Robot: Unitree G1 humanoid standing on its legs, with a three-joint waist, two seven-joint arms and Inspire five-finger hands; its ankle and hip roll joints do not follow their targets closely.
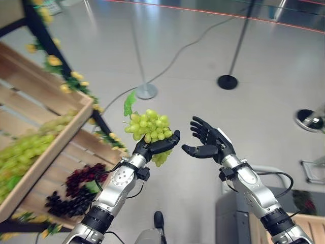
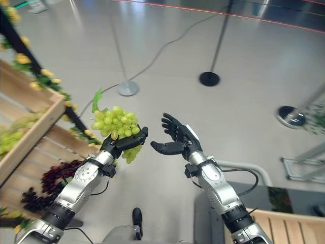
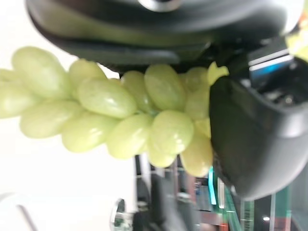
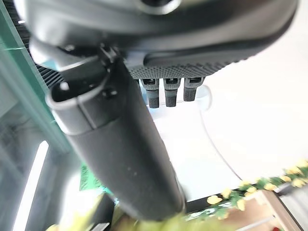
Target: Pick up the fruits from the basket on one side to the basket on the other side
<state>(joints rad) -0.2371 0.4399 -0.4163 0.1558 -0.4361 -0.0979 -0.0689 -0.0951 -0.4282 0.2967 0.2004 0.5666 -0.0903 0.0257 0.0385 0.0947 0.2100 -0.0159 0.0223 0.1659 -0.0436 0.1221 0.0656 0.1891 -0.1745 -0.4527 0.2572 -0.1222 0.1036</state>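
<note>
In the left eye view, a bunch of green grapes is gripped by the left robot hand, lifted over the floor between the wooden crate at the left, where more green grapes lie, and a wooden box corner at lower right; dark grapes lie on a lower shelf. The step in hand is judged to be placing the grapes in the wooden crate, best done with the bunch kept level and released only once it is resting in the crate. In the right eye view, the right robot hand is held just beside the bunch, palm turned toward it, fingers spread and empty, forearm raised from lower right; the left forearm rises from lower left. In the left wrist view, the grapes are seen pressed under the palm with the thumb curled against them. In the right wrist view, straight fingers are seen extended past the thumb, with nothing held.
</note>
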